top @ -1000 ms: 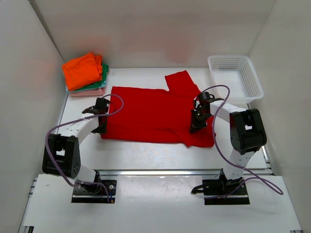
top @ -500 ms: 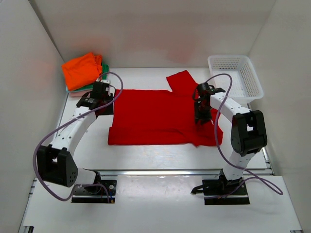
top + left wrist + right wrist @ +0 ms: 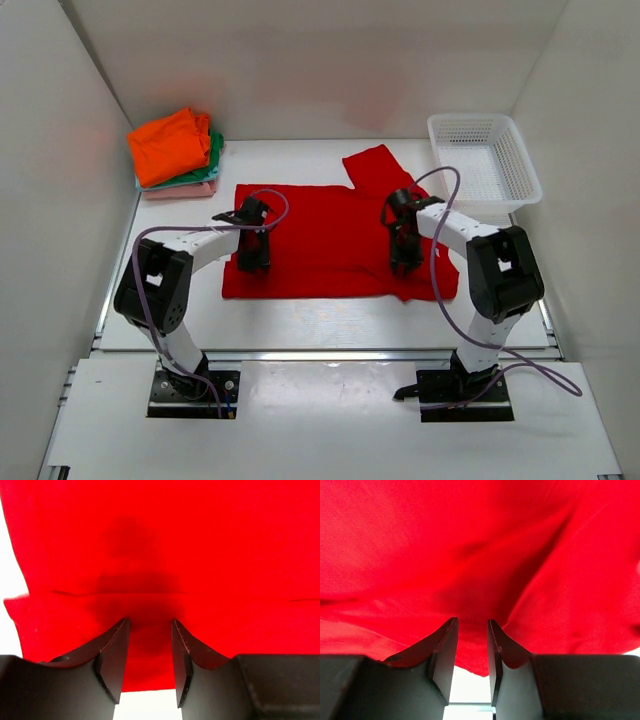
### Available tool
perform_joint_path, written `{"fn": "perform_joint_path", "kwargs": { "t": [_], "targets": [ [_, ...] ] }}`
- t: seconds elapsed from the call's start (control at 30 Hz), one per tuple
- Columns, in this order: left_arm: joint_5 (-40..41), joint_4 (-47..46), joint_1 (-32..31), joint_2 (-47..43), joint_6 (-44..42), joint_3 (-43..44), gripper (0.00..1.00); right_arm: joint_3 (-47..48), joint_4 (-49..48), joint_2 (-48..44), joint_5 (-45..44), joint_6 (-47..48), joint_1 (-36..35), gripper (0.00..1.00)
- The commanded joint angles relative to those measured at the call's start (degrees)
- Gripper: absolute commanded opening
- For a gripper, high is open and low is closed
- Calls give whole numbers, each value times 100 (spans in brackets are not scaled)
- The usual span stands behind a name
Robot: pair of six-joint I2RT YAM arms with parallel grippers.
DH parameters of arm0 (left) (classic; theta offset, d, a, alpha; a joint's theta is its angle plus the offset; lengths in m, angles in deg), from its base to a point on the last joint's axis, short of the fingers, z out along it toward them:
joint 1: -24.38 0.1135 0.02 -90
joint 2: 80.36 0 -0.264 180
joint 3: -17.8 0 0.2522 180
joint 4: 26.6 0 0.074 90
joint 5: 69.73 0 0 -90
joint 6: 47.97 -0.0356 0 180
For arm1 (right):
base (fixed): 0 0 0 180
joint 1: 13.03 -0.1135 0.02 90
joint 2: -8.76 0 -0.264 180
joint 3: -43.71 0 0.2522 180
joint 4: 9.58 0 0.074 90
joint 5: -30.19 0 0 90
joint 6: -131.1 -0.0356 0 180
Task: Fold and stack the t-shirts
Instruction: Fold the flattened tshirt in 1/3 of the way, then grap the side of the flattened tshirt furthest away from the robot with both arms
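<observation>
Left pincer (image 3: 149, 621) and right pincer (image 3: 472, 620) have just spread, both hovering over the red t-shirt (image 3: 325, 240), nothing pinched. Looks like this fold is released and the next is due. Shirt lies flat mid-table (image 3: 300, 320), long axis left-right, sleeve (image 3: 372, 165) pointing to the far side.

I work in a robot lab cell: bare white walls (image 3: 320, 70) box in my white bench (image 3: 320, 325), edged by an aluminium rail (image 3: 330, 354).

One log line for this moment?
red t-shirt: lying flat | left gripper: open above it | right gripper: open above it | folded stack: far-left corner
</observation>
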Motion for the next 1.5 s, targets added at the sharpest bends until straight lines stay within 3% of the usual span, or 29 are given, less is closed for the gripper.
{"fn": "perform_joint_path", "kwargs": {
  "t": [0.0,0.1,0.23,0.43,0.67,0.83,1.0,1.13,1.27,1.4,1.47],
  "targets": [
    [-109,21,256,-195,577,-376,50,-475,-229,-13,-32,-405,-359,27],
    [-453,30,556,-441,885,-905,49,-950,-317,-127,127,-511,-562,27],
    [-295,363,249,-512,912,-1152,51,-1407,-423,-233,382,-617,-817,27],
    [-621,390,301,-934,1378,-1846,49,-1522,-458,-242,575,-521,-1081,27],
    [-357,759,292,-1513,1598,-2092,50,-1786,-475,-303,847,-617,-1573,27],
    [-120,1102,688,-1637,1475,-1891,51,-1900,-335,-636,989,-748,-1828,26],
    [-32,1278,880,-1847,1493,-1872,51,-1813,68,-874,954,-521,-1574,26],
    [214,1339,961,-1682,1169,-1206,52,-1279,131,-1261,1137,-161,-1407,28],
    [355,1716,784,-1164,816,381,53,-50,113,-1367,1823,287,-1143,31],
    [399,1762,1073,-742,675,1474,54,1050,-26,-894,1737,560,-1020,38],
    [461,1648,1346,-418,518,1738,49,1534,-141,-456,1683,622,-775,38]
  ]
}}
